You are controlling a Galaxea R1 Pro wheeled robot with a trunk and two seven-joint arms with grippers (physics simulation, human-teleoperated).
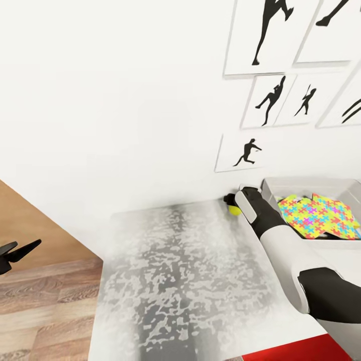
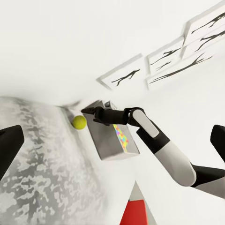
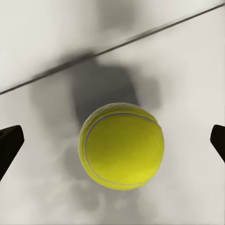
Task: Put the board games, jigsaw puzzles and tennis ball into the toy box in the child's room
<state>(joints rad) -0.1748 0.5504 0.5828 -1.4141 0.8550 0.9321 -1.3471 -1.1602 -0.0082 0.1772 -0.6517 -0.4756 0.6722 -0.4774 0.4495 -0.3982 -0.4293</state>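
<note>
Yellow-green and small, the plain felt tennis ball (image 3: 121,146) is seen resting on the long pale grey speckled table top (image 1: 175,281), close to the white wall and just beside the end of the shallow pale grey open-topped toy box (image 1: 273,190). The right gripper (image 1: 231,199) has been brought over the ball with its dark fingers (image 3: 10,145) spread wide at either side, nothing being held between them; this placing is judged to be the set-up for closing on the ball, which lies centred between the tips in the right wrist view. Inside the toy box, thin panels in a yellow, pink, blue and green jigsaw pattern (image 1: 321,215) are lying flat, which suggests the puzzles are already stowed and the ball is the item in hand. The left gripper (image 1: 15,253) is held well apart, out over the wood-plank floor (image 1: 45,301), its fingers parted and empty, presumably kept clear of the working arm. Much is concealed: the ball is half hidden behind the right wrist in the head view, the far end of the toy box is cut off, whether board games lie beneath the panels cannot be told, and the red shape (image 1: 296,355) at the table's near edge cannot be identified.
</note>
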